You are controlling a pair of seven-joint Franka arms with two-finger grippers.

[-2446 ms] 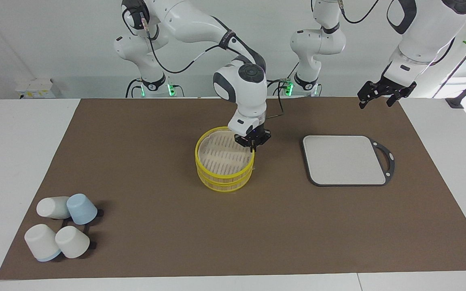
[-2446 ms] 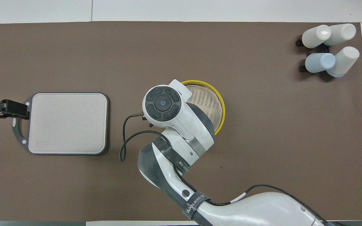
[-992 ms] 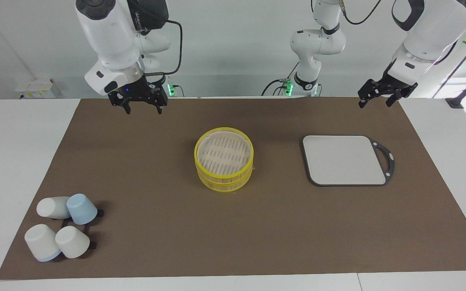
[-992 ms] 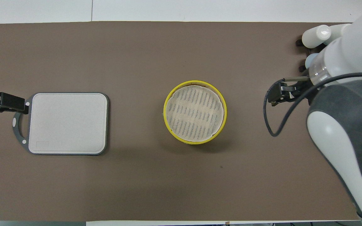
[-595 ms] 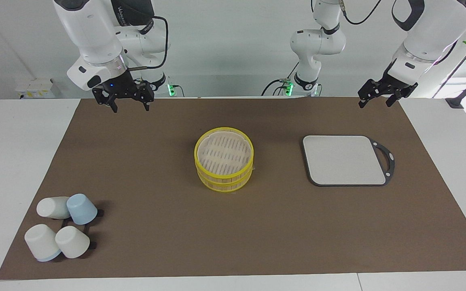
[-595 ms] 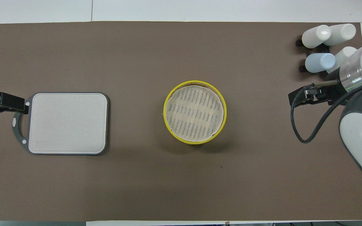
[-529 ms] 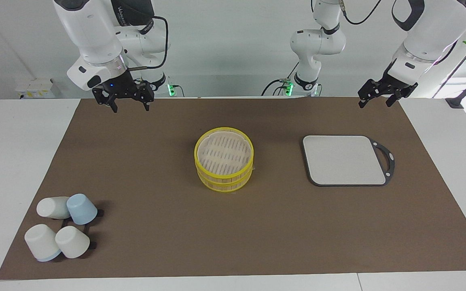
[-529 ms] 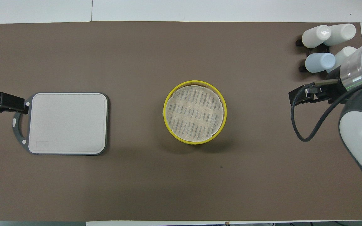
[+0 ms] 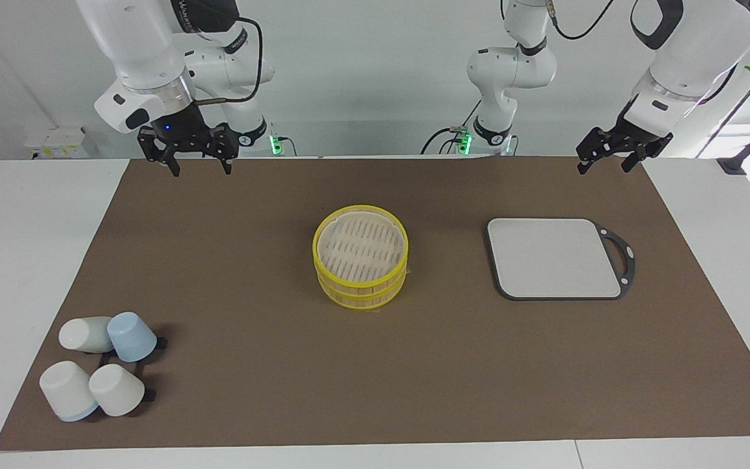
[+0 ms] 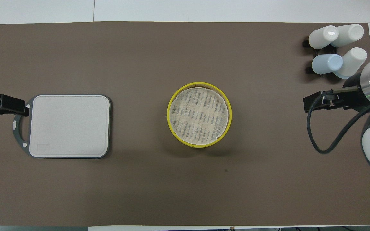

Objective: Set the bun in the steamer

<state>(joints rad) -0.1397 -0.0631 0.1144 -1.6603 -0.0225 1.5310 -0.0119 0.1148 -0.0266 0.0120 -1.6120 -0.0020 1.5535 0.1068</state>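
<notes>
The steamer stands in the middle of the brown mat as a yellow-rimmed stack; it also shows in the overhead view. A pale slatted round fills its top inside the rim. The bun is not in view. My right gripper is open and empty, up in the air over the mat's edge at the right arm's end, well apart from the steamer; in the overhead view it shows near the cups. My left gripper is open and empty, raised over the mat's edge near the grey board, waiting.
A grey square board with a dark handle lies toward the left arm's end, beside the steamer. Several white and blue cups lie on a small black rack at the right arm's end, farther from the robots than the steamer.
My right gripper has left the steamer's rim, risen and swung to the right arm's end of the mat, still drifting outward. The steamer and the left arm have not moved.
</notes>
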